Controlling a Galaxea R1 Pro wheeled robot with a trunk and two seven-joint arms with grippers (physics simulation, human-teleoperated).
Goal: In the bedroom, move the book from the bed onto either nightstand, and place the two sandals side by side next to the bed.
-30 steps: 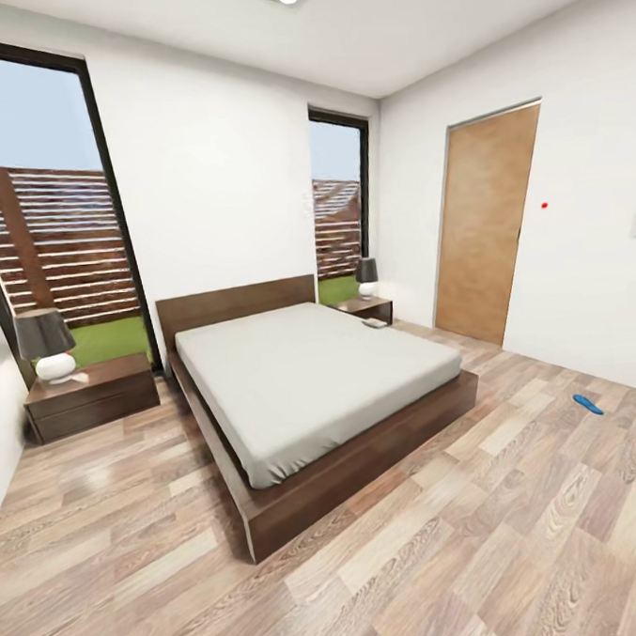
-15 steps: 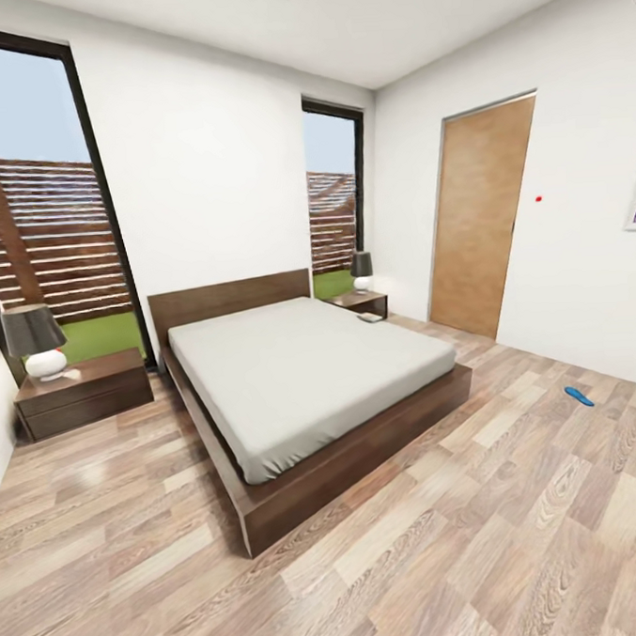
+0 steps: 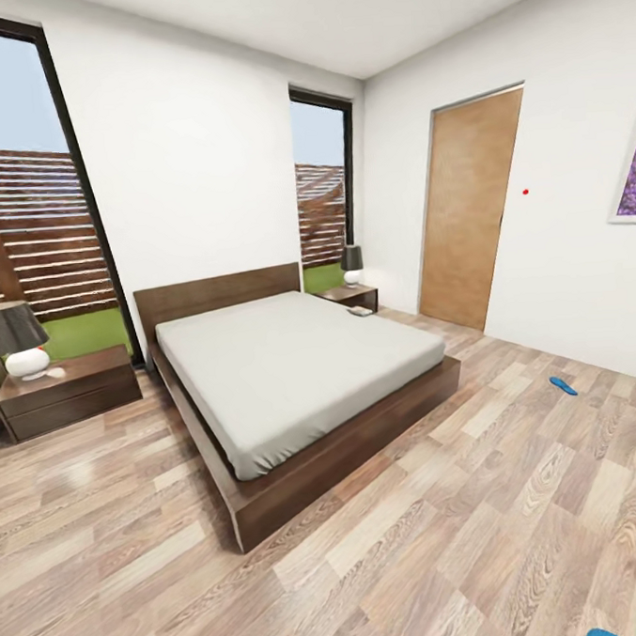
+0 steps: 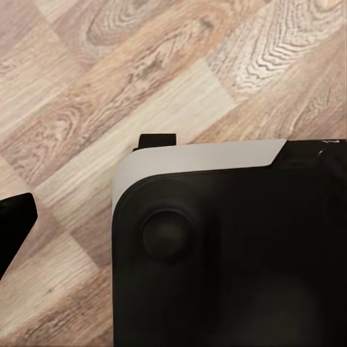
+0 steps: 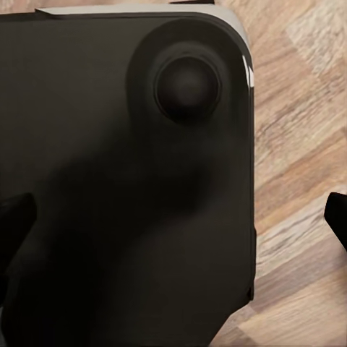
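Head view: the small book-like flat object (image 3: 360, 311) lies on the far low dark reddish-brown wooden nightstand (image 3: 351, 297), beside the large low bed with pale grey-white mattress cover and dark brown frame (image 3: 298, 371). It's too small to confirm it is the book. The mattress top is bare, so my read is that the book step is likely done.

Sandals not done. One bright blue flat flip-flop (image 3: 563, 386) lies on the brown plank floor (image 3: 389, 558), well apart from the bed's foot-end corner, toward the tan wood panel (image 3: 470, 210). A second blue sliver (image 3: 601, 634) sits at the frame's lower edge, further from the bed, probably the other sandal; cropped, can't be sure. Neither is next to the bed, and they're well apart from each other.

Count: 1 bed, 2 nightstands (the second one (image 3: 64, 390) at the bed's other side), 2 table lamps, 2 tall dark-framed windows, 1 wall picture, 1 sandal certain plus 1 probable.

Wrist views: dark robot body over floor planks, dark finger parts at the frame edges. Can't tell whether either gripper is spread or closed.
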